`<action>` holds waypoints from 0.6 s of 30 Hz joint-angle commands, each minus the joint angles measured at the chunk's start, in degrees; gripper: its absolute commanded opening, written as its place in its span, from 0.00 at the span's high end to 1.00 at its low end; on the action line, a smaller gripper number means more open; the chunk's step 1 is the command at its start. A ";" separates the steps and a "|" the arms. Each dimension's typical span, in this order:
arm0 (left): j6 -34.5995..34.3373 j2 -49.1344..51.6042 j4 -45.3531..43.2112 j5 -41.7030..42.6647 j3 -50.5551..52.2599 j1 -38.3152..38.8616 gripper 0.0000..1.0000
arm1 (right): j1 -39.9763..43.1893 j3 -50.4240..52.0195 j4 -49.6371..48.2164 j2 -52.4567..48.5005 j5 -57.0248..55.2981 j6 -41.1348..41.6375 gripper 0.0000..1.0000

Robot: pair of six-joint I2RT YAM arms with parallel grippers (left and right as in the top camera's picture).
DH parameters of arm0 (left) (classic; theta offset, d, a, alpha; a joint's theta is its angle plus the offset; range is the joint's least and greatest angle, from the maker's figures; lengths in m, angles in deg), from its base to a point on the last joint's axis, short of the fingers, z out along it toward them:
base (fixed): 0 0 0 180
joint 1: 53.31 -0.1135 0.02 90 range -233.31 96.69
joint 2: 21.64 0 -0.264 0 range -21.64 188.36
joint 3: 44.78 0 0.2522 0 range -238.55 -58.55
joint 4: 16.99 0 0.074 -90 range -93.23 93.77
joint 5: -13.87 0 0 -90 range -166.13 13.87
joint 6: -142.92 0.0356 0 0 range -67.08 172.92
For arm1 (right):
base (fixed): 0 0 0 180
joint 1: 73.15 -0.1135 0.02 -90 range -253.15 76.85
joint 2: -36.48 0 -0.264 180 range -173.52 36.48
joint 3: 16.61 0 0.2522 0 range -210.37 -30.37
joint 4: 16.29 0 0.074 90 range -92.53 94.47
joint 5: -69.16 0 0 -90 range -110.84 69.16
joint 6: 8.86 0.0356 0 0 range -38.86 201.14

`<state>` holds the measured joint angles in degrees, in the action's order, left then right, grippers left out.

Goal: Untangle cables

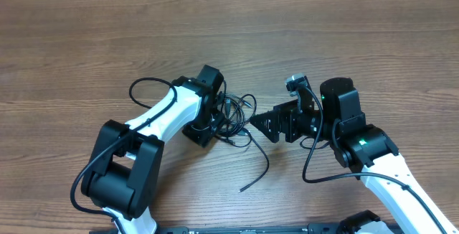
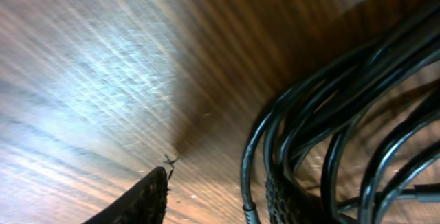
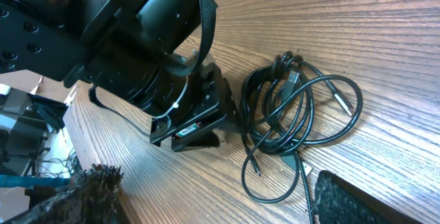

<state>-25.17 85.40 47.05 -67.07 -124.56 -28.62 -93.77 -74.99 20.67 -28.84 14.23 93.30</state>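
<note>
The cables (image 1: 235,116) are a tangle of thin black cords on the wooden table, with one loose end trailing toward the front. In the right wrist view the cables (image 3: 295,114) form loose loops with plug ends showing. My left gripper (image 1: 214,119) points down at the tangle's left edge. Close up, the cables (image 2: 344,128) curl around its right finger (image 2: 285,200), and one strand lies in the gap beside it. The left gripper (image 2: 220,183) has its fingers apart and clamps nothing. My right gripper (image 1: 262,125) sits just right of the tangle. This right gripper (image 3: 213,183) is open and empty.
The wooden table (image 1: 86,40) stretches around the tangle. The left arm's black wrist (image 3: 144,38) looms above and left of the cords in the right wrist view. Thicker black arm wires (image 1: 147,83) loop beside the left arm and the right arm (image 1: 315,162).
</note>
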 commanded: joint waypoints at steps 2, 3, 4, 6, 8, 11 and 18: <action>-0.48 1.77 -4.76 4.74 0.28 -1.44 0.57 | 0.07 -0.76 -0.11 -0.20 -0.55 -0.28 0.09; -0.20 1.77 -5.38 6.16 0.24 -1.66 0.58 | 0.07 -0.76 -0.11 -0.20 -0.57 -0.28 0.09; 0.02 1.77 -5.73 7.41 0.24 -1.88 0.58 | 0.07 -0.76 -0.11 -0.20 -0.57 -0.28 0.09; 1.27 1.77 -6.36 9.97 0.24 -2.38 0.58 | 0.07 -0.76 -0.11 -0.20 -0.57 -0.31 0.09; 3.19 1.77 -7.30 12.13 0.24 -2.82 0.58 | 0.07 -0.76 -0.09 -0.20 -0.83 -0.31 0.09; 4.00 1.77 -7.43 13.09 0.24 -3.34 0.58 | 0.07 -0.76 0.11 -0.20 -1.20 -0.31 0.09; 4.31 1.75 -7.50 12.44 0.24 -4.15 0.61 | 0.07 -0.76 0.09 -0.20 -1.27 -0.31 0.09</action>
<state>-21.91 86.28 39.56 -55.07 -124.48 -32.14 -93.77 -74.99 20.69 -28.84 13.42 93.30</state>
